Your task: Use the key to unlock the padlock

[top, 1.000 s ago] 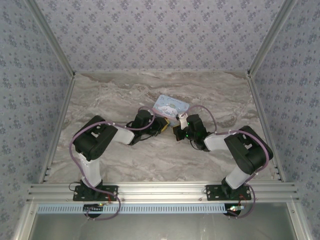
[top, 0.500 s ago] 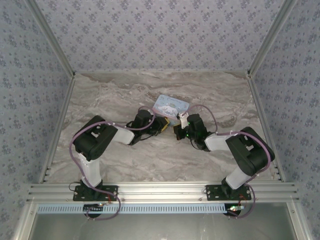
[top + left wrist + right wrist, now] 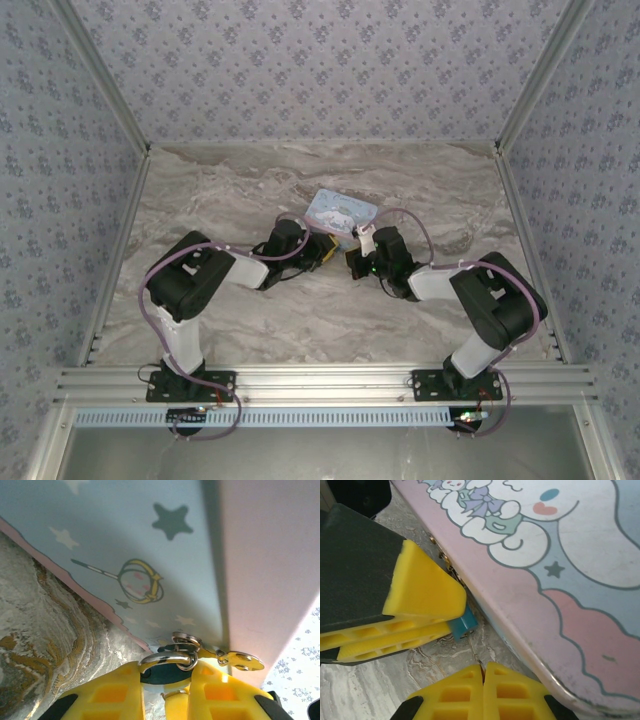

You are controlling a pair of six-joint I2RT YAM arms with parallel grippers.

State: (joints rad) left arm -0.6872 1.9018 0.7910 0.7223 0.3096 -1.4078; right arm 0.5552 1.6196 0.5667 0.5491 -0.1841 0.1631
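The small teal padlock [image 3: 167, 674] is clamped between the yellow fingers of my left gripper [image 3: 165, 679], which is shut on its body. Its silver shackle [image 3: 165, 658] passes through the rings on the edge of the light-blue tin [image 3: 150, 540]. In the right wrist view the padlock [image 3: 463, 624] sticks out from the left gripper's fingers [image 3: 425, 595]. My right gripper [image 3: 482, 669] is shut on the key [image 3: 474, 648], whose thin shaft reaches the padlock's end face. From above, both grippers [image 3: 330, 250] [image 3: 352, 262] meet beside the tin [image 3: 342, 212].
The cartoon tin [image 3: 560, 555] lies flat on the marble table [image 3: 230, 190], close against both grippers on its near edge. A gold latch tab [image 3: 242, 661] hangs from the tin's rings. Patterned walls [image 3: 320, 70] enclose the table at the back and sides.
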